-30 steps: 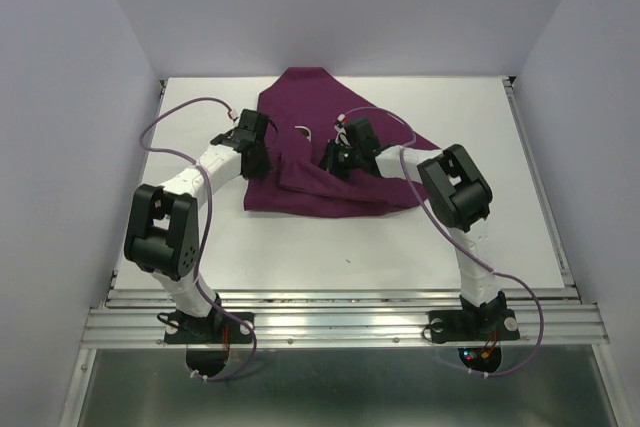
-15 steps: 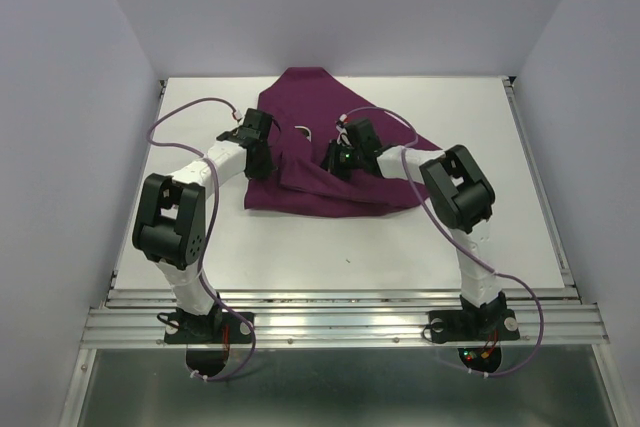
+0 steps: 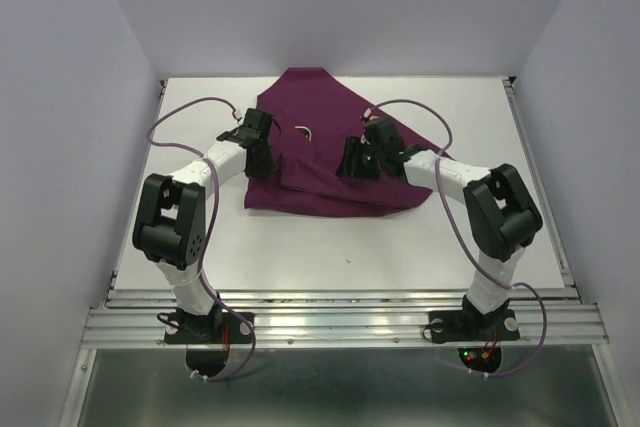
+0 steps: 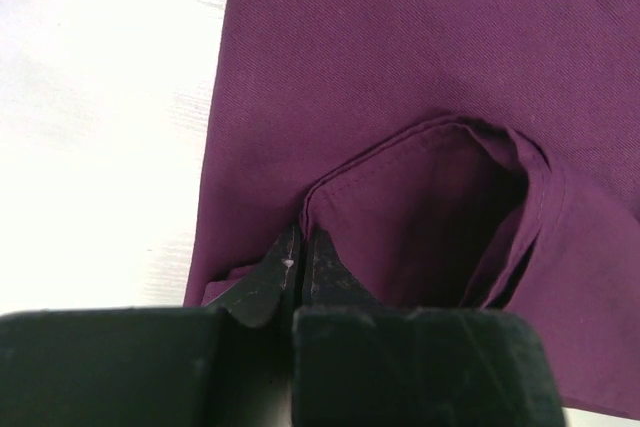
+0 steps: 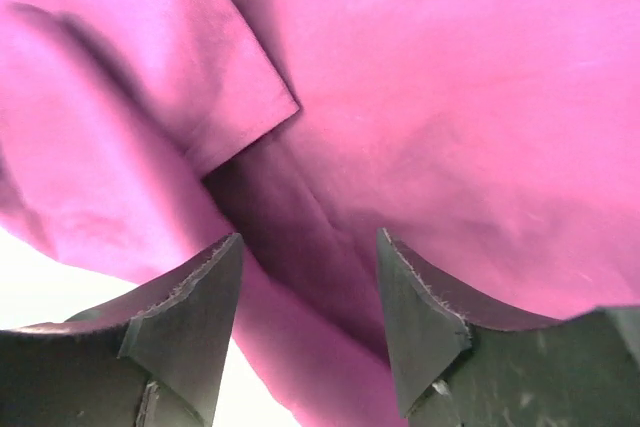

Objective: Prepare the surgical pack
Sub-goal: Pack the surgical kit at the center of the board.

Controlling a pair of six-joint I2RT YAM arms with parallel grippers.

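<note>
The surgical pack (image 3: 312,97) is a large deep-purple cloth lying loosely folded on the back middle of the white table (image 3: 440,247). My left gripper (image 3: 257,159) sits at the cloth's left side. In the left wrist view its jaws (image 4: 298,247) are shut, pinching the hemmed edge of a raised fold of the cloth (image 4: 400,47). My right gripper (image 3: 357,160) hovers over the cloth's middle. In the right wrist view it (image 5: 309,235) stands open, with the cloth (image 5: 450,97) lying below the fingers and nothing gripped between them.
A small pale loop (image 3: 303,130) shows on the cloth between the two grippers. Metal rails (image 3: 340,319) run along the table's near edge by the arm bases. Plain walls close in the left, right and back sides.
My right gripper has opened and let go of the cloth, and its arm has swung out to the right. The left gripper keeps its pinch in the same place.
</note>
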